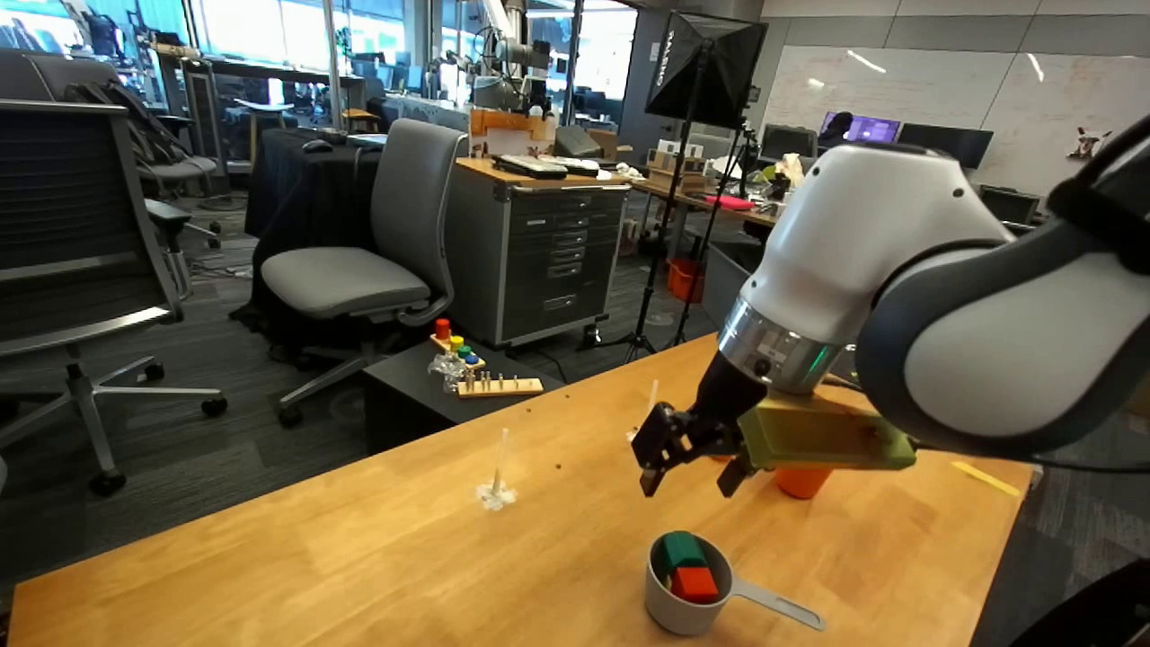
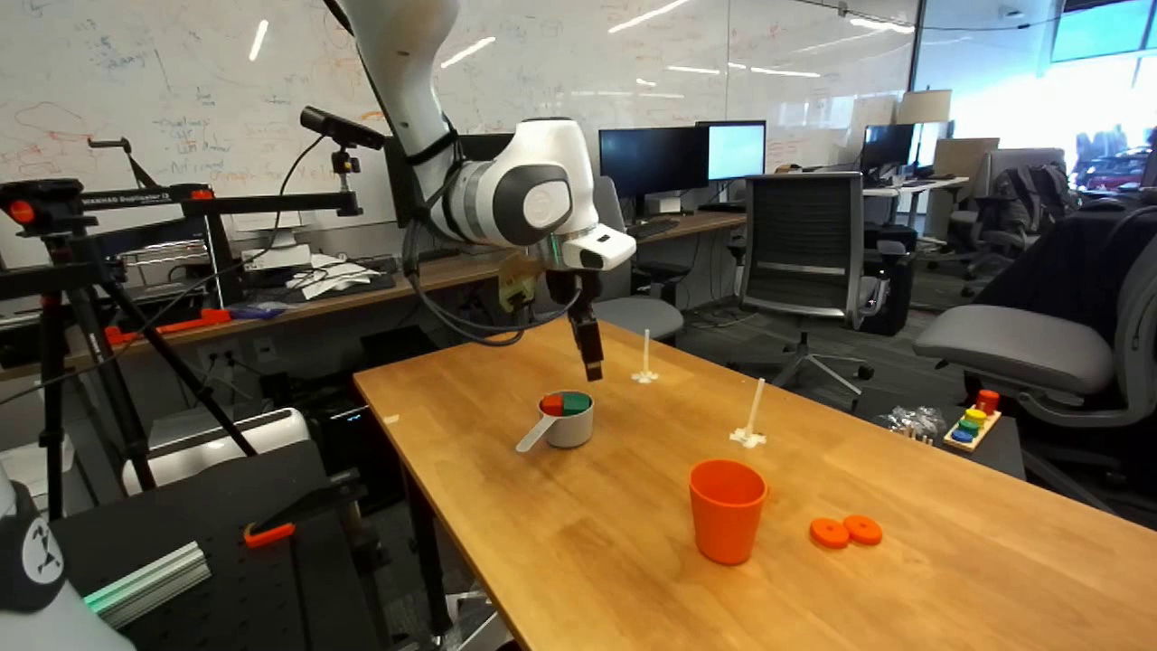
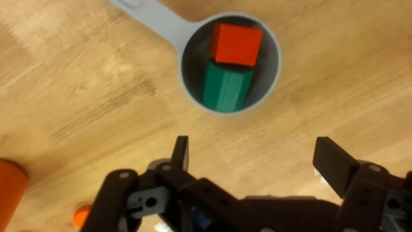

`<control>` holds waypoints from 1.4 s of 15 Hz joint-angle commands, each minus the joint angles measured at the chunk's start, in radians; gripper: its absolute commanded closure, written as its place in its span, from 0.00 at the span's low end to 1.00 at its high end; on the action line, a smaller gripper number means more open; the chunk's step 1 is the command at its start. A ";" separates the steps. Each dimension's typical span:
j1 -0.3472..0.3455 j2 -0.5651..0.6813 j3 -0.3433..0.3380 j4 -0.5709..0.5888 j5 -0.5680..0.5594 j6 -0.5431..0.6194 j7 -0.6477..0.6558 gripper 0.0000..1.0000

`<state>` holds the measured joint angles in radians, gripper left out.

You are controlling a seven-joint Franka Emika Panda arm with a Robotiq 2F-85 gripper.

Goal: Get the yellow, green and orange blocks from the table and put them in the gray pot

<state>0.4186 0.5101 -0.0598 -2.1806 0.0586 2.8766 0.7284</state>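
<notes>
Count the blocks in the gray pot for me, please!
2 that I can see: the orange-red block and the green block, side by side inside the gray pot. More could be hidden underneath.

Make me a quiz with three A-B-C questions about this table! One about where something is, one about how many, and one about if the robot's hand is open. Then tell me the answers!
1. Where is the green block?
A) on the floor
B) in the gray pot
C) in the orange cup

2. How many flat orange discs lie on the table?
A) three
B) five
C) nine

3. How is the gripper?
A) shut on a block
B) shut on nothing
C) open, holding nothing

1 B: the wrist view shows it inside the gray pot, beside the orange-red block.
2 A: an exterior view shows two, and a third is mostly hidden behind the cup.
3 C: its fingers stand wide apart in the wrist view, nothing between them.
</notes>
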 commanded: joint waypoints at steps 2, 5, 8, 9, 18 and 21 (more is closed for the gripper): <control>0.069 -0.180 -0.108 -0.017 -0.123 -0.152 0.075 0.00; 0.026 -0.271 -0.068 -0.015 -0.179 -0.258 0.107 0.00; -0.033 -0.257 -0.013 0.003 -0.189 -0.265 0.122 0.00; -0.042 -0.276 -0.006 0.002 -0.194 -0.288 0.133 0.00; -0.077 -0.280 0.027 0.000 -0.189 -0.301 0.133 0.00; -0.077 -0.280 0.027 0.000 -0.189 -0.301 0.133 0.00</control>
<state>0.3909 0.2319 -0.0817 -2.1818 -0.1116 2.5782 0.8497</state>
